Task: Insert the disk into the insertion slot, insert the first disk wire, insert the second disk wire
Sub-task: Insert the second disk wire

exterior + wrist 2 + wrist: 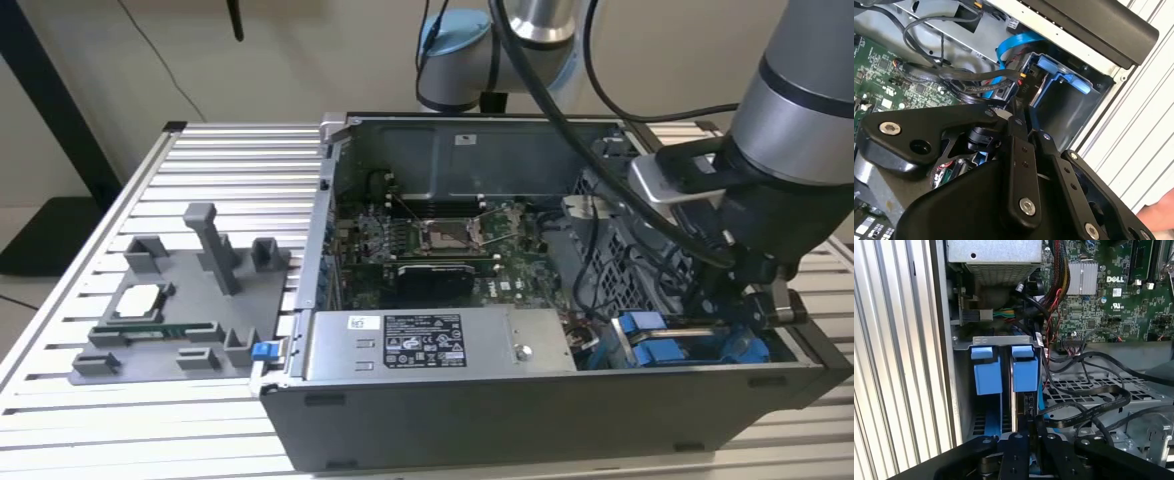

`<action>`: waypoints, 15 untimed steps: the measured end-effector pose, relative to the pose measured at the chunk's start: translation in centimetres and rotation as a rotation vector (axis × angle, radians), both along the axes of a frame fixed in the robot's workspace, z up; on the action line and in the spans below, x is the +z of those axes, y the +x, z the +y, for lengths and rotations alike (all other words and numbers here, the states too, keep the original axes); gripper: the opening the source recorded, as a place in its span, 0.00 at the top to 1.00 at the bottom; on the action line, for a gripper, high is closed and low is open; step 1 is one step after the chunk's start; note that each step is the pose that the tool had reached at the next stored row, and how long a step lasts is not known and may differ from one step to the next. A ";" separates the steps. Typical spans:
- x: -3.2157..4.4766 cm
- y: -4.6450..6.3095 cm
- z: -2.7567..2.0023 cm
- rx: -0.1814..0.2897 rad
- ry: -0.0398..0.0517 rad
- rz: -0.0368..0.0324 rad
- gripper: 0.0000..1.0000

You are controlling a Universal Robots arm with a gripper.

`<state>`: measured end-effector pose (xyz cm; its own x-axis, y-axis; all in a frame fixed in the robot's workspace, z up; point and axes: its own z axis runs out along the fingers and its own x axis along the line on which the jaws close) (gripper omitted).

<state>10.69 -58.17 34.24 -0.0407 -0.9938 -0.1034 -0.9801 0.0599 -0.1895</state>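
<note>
Seemingly the disk [1025,374] already sits in the slot [985,342] at the case corner, while the claw [1028,426], narrowed to a pinch, works beside a black wire [1089,407], connections unconfirmed.

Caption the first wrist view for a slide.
End effector poised over blue-railed insertion slot in an open computer case, black cables draped alongside.
</note>
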 end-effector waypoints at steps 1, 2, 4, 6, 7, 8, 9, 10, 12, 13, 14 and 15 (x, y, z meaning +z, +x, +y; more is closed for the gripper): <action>-0.03 0.0 0.01 0.000 0.0001 -0.0002 1.00; -0.05 0.0 0.02 0.000 0.0001 -0.0003 1.00; -0.10 0.0 0.05 0.000 -0.0002 -0.0005 1.00; -0.16 0.0 0.10 0.000 -0.0001 -0.0007 1.00; -0.19 0.0 0.12 0.000 0.0000 -0.0009 1.00; -0.21 0.0 0.13 0.000 0.0000 -0.0010 1.00; -0.24 0.0 0.15 0.000 -0.0001 -0.0011 1.00; -0.27 0.0 0.17 0.000 0.0000 -0.0013 1.00; -0.33 0.0 0.19 0.000 -0.0003 -0.0016 1.00; -0.35 0.0 0.21 0.000 -0.0005 -0.0018 1.00; -0.38 0.0 0.22 0.000 -0.0005 -0.0020 1.00; -0.41 0.0 0.23 0.000 -0.0005 -0.0022 1.00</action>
